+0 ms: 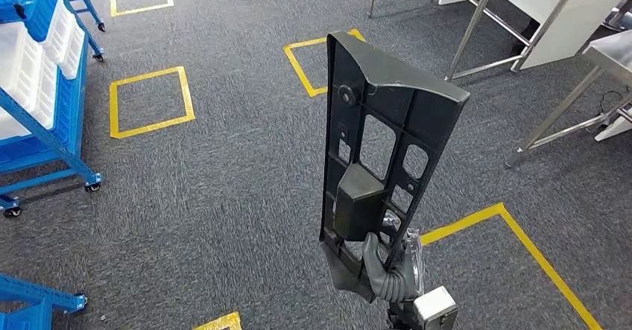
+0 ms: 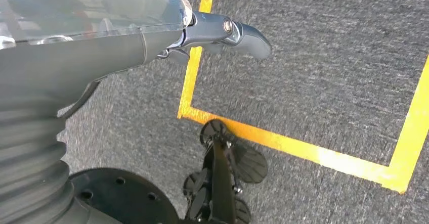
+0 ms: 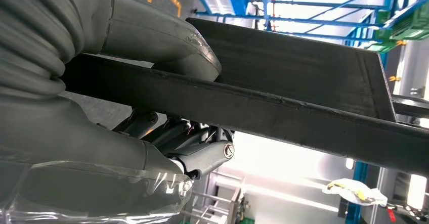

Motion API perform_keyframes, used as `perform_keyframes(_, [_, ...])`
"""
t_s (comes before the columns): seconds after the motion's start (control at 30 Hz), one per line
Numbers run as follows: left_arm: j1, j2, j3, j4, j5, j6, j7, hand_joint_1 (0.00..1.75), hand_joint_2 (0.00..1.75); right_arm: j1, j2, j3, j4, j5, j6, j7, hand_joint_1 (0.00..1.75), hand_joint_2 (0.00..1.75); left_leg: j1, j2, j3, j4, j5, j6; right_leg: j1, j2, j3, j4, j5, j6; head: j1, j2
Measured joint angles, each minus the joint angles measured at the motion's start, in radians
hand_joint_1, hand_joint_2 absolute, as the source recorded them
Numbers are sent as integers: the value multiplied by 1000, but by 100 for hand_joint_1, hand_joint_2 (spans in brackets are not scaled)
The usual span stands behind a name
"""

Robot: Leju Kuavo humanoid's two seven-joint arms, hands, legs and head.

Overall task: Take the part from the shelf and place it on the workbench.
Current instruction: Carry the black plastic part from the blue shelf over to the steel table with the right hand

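Note:
The part is a long black plastic panel with cut-outs and a boxy lump on its face. It stands upright in the head view, low in the middle. My right hand grips its lower end from below. In the right wrist view the grey thumb presses on one side of the part, with the darker fingers under its edge. My left hand hangs over the grey carpet with nothing in it, one dark finger stretched out.
A blue wheeled shelf with white and blue bins stands at the left. Steel workbenches stand at the upper right, another table at the right edge. Yellow taped squares mark the carpet. A blue frame sits bottom left.

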Motion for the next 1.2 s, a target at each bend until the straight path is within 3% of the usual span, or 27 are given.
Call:
perform_keyframes(0.07, [0,2,-2,0,-4,-16,-16,0,175,6,-8,-8,-6,12,-2,0,175,175,1,27,0,-9,10,16,2,-40,-17,27,-20,8,1,0])
perform_keyframes(0.13, [5,11,-7,0,-14,-49,-37,0,175,13,-14,-20,-15,30,-4,0,175,175,-1,57,-3,-15,15,25,3,-105,-65,131,-83,14,2,0])
perform_keyframes(0.2, [11,23,-14,0,-23,-85,-58,0,175,29,-19,-36,-27,42,-7,0,175,175,-5,88,-6,-15,15,27,0,-128,-120,253,-136,20,2,0])
perform_keyframes(0.23, [13,30,-18,0,-27,-99,-69,0,175,41,-23,-44,-34,46,-10,0,175,175,-6,102,-7,-14,14,27,-1,-131,-128,275,-137,22,2,0])
perform_keyframes(0.27, [13,37,-23,-1,-32,-111,-79,0,175,53,-27,-51,-41,49,-13,0,175,175,-6,115,-7,-14,14,26,-2,-136,-113,254,-120,22,2,0])
perform_keyframes(0.3, [13,42,-27,-1,-37,-120,-89,0,175,64,-32,-58,-48,51,-16,0,175,175,-6,128,-6,-14,12,25,-1,-146,-80,199,-91,21,2,0])
perform_keyframes(0.37, [13,53,-36,-1,-44,-134,-102,0,175,79,-41,-70,-63,53,-20,0,175,175,-9,151,-1,-13,7,18,5,-190,1,56,-43,11,3,0])
perform_keyframes(0.4, [14,57,-40,-1,-45,-139,-105,0,175,83,-44,-74,-69,53,-21,0,175,175,-11,162,1,-12,4,13,10,-204,23,13,-33,5,2,0])
perform_keyframes(0.43, [13,61,-43,-1,-45,-142,-108,0,175,86,-47,-76,-74,55,-22,0,175,175,-13,172,4,-11,2,8,14,-210,32,-7,-31,-2,2,0])
perform_keyframes(0.5, [10,67,-49,-1,-49,-151,-115,0,175,94,-52,-80,-79,64,-29,0,175,175,-13,192,10,-13,-1,-4,15,-185,31,-11,-27,-14,2,0])
perform_keyframes(0.53, [8,71,-52,-1,-56,-155,-121,0,175,99,-54,-81,-79,73,-34,0,175,175,-11,185,12,-9,-7,-10,13,-173,33,-16,-24,-20,2,0])
perform_keyframes(0.6, [8,76,-63,-1,-78,-163,-134,0,175,105,-59,-83,-78,94,-46,0,175,175,-8,135,-7,45,-46,-19,6,-151,38,-26,-17,-32,2,0])
perform_keyframes(0.67, [12,82,-80,-2,-108,-172,-148,0,175,109,-66,-83,-72,107,-55,0,175,175,-4,83,-65,172,-113,-22,5,-129,36,-27,-15,-39,2,0])
perform_keyframes(0.7, [15,87,-90,-2,-126,-177,-156,0,175,113,-71,-83,-68,107,-59,0,175,175,-4,74,-95,233,-135,-24,6,-115,34,-26,-15,-39,2,0])
perform_keyframes(0.73, [17,93,-102,-2,-145,-183,-165,0,175,119,-77,-83,-63,105,-64,0,175,175,-4,71,-112,266,-139,-24,7,-100,33,-24,-15,-40,2,0])
perform_keyframes(0.77, [19,99,-115,-2,-164,-187,-176,0,175,124,-83,-83,-58,102,-71,0,175,175,-4,69,-111,260,-122,-24,7,-86,33,-22,-15,-39,2,0])
perform_keyframes(0.8, [20,105,-129,-2,-181,-192,-187,0,175,129,-90,-82,-53,97,-82,0,175,175,-3,63,-91,214,-88,-23,7,-71,33,-20,-15,-38,2,0])
perform_keyframes(0.87, [22,118,-155,-2,-205,-202,-207,0,175,132,-105,-75,-45,88,-113,0,175,175,1,14,-33,78,-22,-19,6,-45,29,-10,-18,-32,2,0])
perform_keyframes(0.93, [23,127,-174,-2,-219,-209,-217,0,175,130,-121,-64,-37,83,-147,0,175,175,3,-33,-3,5,-3,-15,4,-20,18,-2,-17,-19,2,0])
perform_keyframes(0.97, [23,130,-182,-2,-223,-211,-219,0,175,129,-129,-58,-34,84,-159,0,175,175,1,-37,-1,1,-6,-11,2,-7,13,-1,-15,-12,2,0])
perform_keyframes(1.0, [23,131,-189,-2,-224,-211,-220,0,175,129,-136,-53,-30,84,-168,0,175,175,1,-24,0,-2,-4,-6,0,6,9,-3,-11,-4,3,0])
perform_keyframes(1.03, [22,133,-195,-2,-225,-212,-220,0,175,131,-143,-48,-28,83,-176,0,175,175,1,-10,2,-7,-1,2,-1,-3,6,-1,-12,2,3,0])
perform_keyframes(1.07, [22,133,-199,-2,-225,-212,-220,0,175,132,-149,-44,-26,81,-181,0,175,175,2,5,4,-12,3,9,1,-27,-2,12,-20,6,3,0])
perform_keyframes(1.13, [24,134,-205,-2,-226,-212,-218,0,175,129,-159,-35,-24,74,-191,0,175,175,2,37,6,-20,8,21,3,-99,-43,95,-70,12,3,0])
perform_keyframes(1.2, [28,135,-207,-2,-224,-209,-210,0,175,129,-168,-25,-24,68,-208,0,175,175,-2,70,5,-20,6,24,0,-128,-107,225,-128,17,3,0])
